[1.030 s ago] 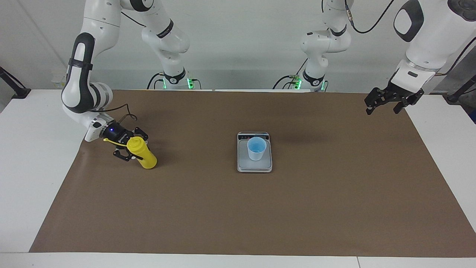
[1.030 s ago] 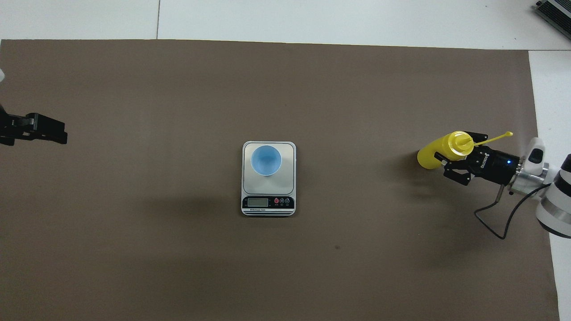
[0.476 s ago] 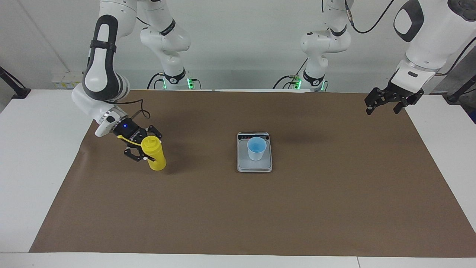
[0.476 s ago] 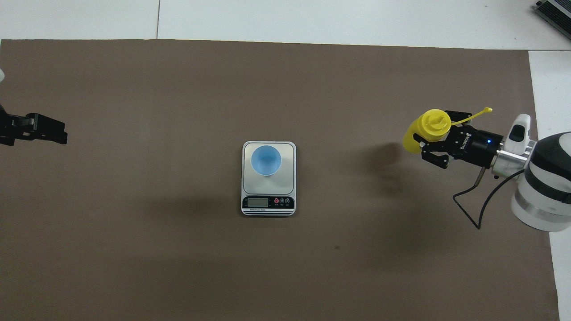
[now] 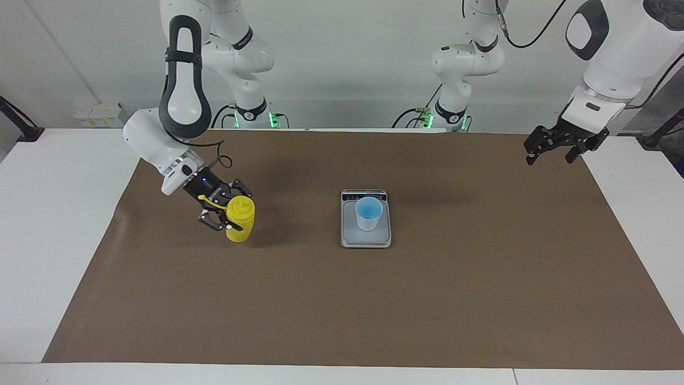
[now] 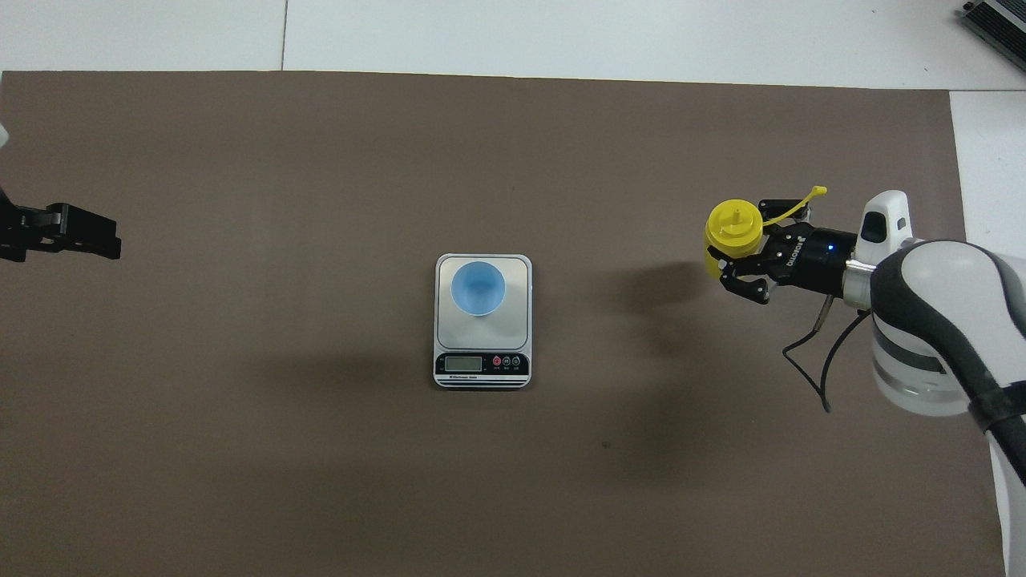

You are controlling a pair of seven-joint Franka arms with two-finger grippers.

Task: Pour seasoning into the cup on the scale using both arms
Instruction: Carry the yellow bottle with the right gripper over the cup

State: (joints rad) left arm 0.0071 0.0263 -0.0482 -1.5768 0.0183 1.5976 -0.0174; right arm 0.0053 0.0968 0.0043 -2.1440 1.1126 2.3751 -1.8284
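While we scan the facing view from its left edge, we first meet the right gripper point(image 5: 231, 214), its fingers point(image 5: 212, 225) clenched around the seasoning point(image 5: 240, 219), a yellow bottle held nearly upright over the brown mat point(image 5: 342, 310) toward the right arm's end of the surface point(image 5: 48, 224), its thin cap strap point(image 6: 801, 204) sticking out beside the nozzle. At the middle of the mat we see the scale point(image 5: 365, 239), with the light blue cup point(image 5: 368, 213) standing upright on its plate, well apart from the bottle. Last comes the left gripper point(image 5: 550, 152), waiting with fingers spread and grasping nothing, over the mat's edge at the left arm's end.
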